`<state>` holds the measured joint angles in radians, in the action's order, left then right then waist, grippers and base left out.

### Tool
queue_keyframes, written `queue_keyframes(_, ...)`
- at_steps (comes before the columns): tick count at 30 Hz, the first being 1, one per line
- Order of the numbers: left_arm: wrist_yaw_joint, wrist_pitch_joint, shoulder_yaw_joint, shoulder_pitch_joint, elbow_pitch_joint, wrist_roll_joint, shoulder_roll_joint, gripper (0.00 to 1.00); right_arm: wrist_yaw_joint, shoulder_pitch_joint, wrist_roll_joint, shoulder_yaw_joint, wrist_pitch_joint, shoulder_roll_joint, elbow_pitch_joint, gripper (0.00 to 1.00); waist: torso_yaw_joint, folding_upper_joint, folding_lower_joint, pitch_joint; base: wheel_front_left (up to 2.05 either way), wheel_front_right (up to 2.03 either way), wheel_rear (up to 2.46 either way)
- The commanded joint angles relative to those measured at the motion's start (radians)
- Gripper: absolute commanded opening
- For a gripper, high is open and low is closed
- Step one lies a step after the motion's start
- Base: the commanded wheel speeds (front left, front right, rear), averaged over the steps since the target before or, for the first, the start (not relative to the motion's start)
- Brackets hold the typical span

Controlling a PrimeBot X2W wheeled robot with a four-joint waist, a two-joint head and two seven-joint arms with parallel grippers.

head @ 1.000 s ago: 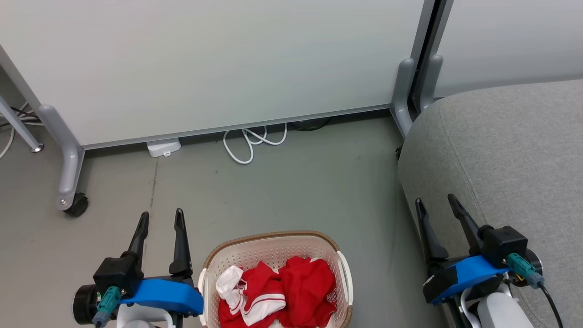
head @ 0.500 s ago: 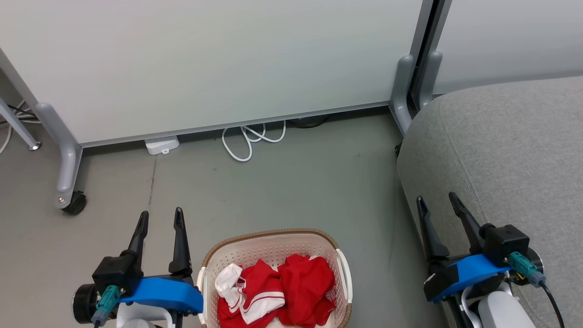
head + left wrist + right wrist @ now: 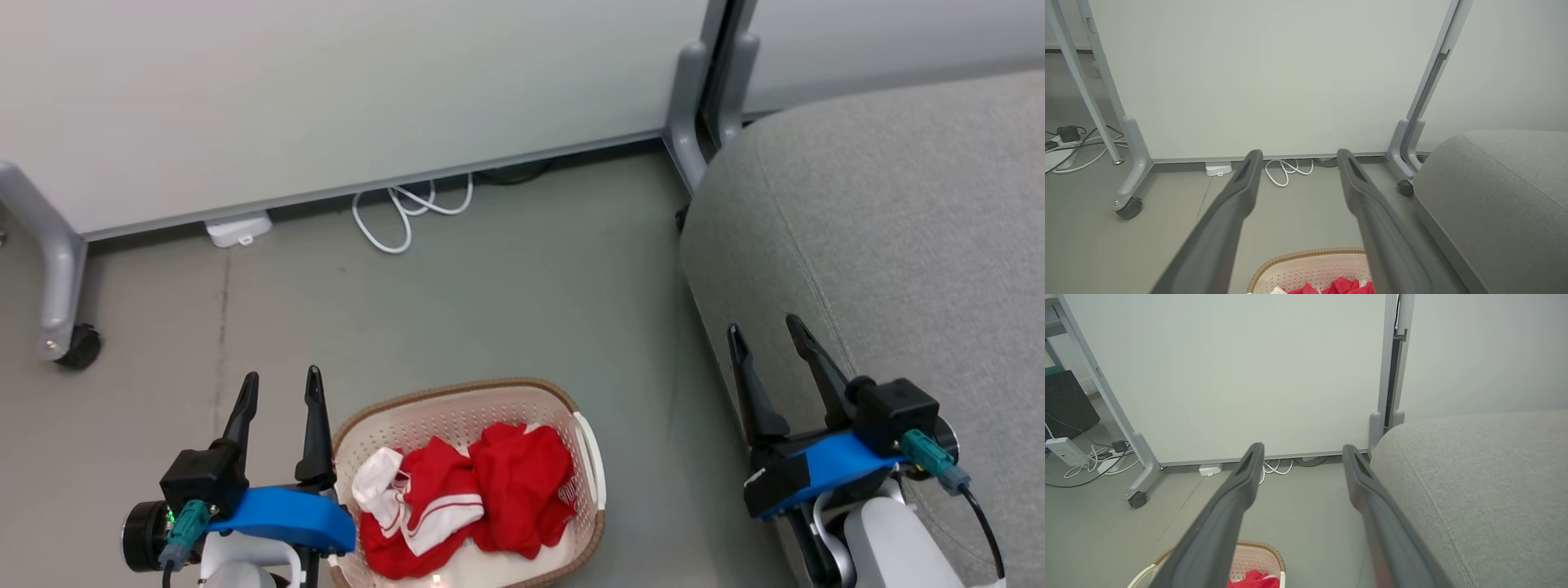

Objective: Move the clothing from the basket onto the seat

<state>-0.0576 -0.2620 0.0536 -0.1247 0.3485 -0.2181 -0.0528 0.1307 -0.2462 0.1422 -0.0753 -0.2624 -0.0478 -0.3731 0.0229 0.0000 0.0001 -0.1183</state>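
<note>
The red clothing (image 3: 490,486) with white stripes lies bunched in the cream basket (image 3: 457,402) on the floor at the bottom centre of the head view. A bit of red clothing (image 3: 1345,286) and basket rim (image 3: 1306,254) shows low in the left wrist view, and clothing (image 3: 1255,579) in the basket (image 3: 1259,544) shows in the right wrist view. My left gripper (image 3: 280,385) stands open just left of the basket, nothing between its fingers. Over the left edge of the grey seat (image 3: 898,212), my right gripper (image 3: 765,332) is open and holds nothing.
A white partition panel (image 3: 326,90) on grey wheeled legs (image 3: 57,278) stands behind the basket. A white coiled cable (image 3: 404,214) and a white power adapter (image 3: 238,229) lie at its foot. Grey floor (image 3: 506,294) spreads between the panel, basket and seat.
The whole head view has shifted left and up, so the camera moved. Both grippers stay open and are moving, the left one now nearer the basket.
</note>
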Motion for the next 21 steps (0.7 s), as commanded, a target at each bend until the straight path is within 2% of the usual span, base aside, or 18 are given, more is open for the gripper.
queue_keyframes(1, -0.005, -0.005, -0.005, -0.021, 0.012, 0.008, -0.010, 1.00, 0.000, -0.024, 0.002, -0.007, -0.004, -0.004, 0.012, 1.00, 0.041, 0.0000, -0.0001, -0.047, 0.00, 0.00, 0.00)
queue_keyframes(11, -0.025, -0.005, -0.016, -0.102, 0.105, 0.028, -0.066, 1.00, 0.000, -0.087, 0.040, -0.035, -0.004, -0.004, 0.071, 1.00, 0.164, 0.0000, -0.0001, -0.225, 0.00, 0.00, 0.00)
queue_keyframes(21, -0.047, 0.017, 0.036, -0.214, 0.259, 0.065, -0.139, 1.00, 0.000, -0.142, 0.101, -0.076, -0.004, -0.003, 0.124, 1.00, 0.257, 0.0000, -0.0001, -0.398, 0.00, 0.00, 0.00)
